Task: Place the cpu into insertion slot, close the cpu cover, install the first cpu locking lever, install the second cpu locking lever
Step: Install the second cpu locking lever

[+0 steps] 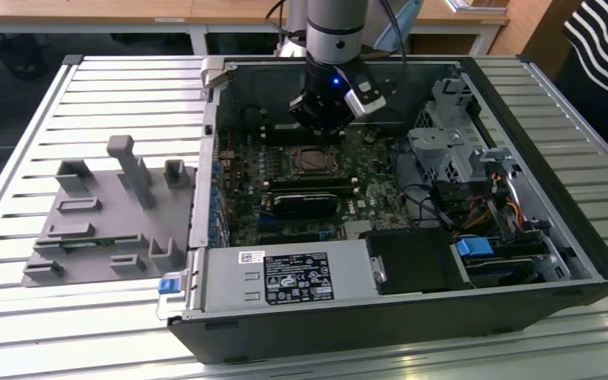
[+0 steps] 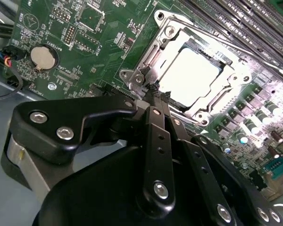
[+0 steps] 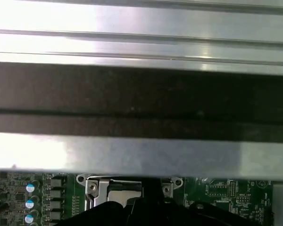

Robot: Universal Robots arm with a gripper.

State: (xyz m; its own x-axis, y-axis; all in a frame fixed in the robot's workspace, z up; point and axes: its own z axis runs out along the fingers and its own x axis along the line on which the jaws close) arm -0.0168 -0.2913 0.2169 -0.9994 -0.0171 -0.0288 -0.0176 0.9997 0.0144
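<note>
The cpu (image 2: pixel 191 75) lies flat in the insertion slot, whose black rim (image 2: pixel 212 59) shows along one edge of the chip. The silvery cpu cover (image 2: pixel 170 35) is down around the chip, which shows through its window. My gripper (image 2: pixel 155 90) is shut with nothing visible between its fingers, and its tips are at the cover's near corner. In the exterior view my gripper (image 1: pixel 321 133) hangs just behind the cpu (image 1: pixel 310 161) inside the open computer case. The first wrist view catches the cover (image 3: pixel 114 187) just beyond the black gripper body. I cannot make out how the locking levers stand.
Black memory sticks (image 1: pixel 306 184) and a dark card (image 1: pixel 304 207) lie in front of the socket. A drive cage (image 1: pixel 446 154) and cables (image 1: pixel 494 210) crowd the exterior view's right. A grey fixture (image 1: pixel 108 214) sits on the slatted table. A person in a striped top (image 1: pixel 605 47) stands at the far right.
</note>
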